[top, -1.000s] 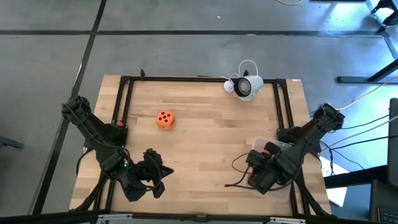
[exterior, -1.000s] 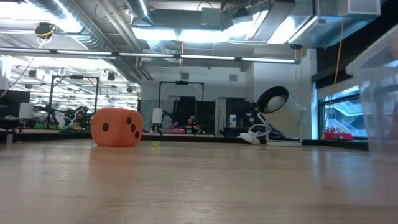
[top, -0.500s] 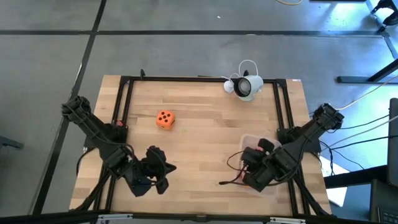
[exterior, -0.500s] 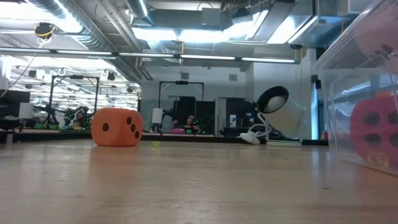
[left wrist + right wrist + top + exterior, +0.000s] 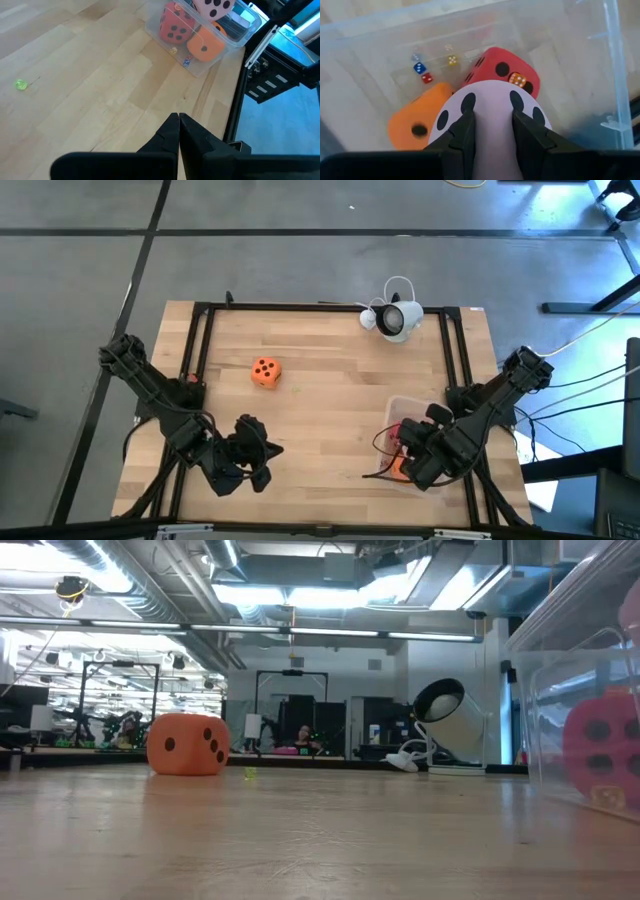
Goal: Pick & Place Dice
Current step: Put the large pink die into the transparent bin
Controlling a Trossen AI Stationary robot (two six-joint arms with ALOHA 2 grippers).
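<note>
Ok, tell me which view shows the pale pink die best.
The right wrist view: the pale pink die fills it, pinched between the right gripper fingers above the clear bin. The left wrist view shows it smaller, at the frame's edge. The high view hides it under the arm; the low view shows only a pink blur.

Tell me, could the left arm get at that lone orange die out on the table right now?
Probably yes. The orange die sits alone on bare wood, with nothing between it and the left gripper, whose jaws are shut and empty; they would have to open first.
</note>
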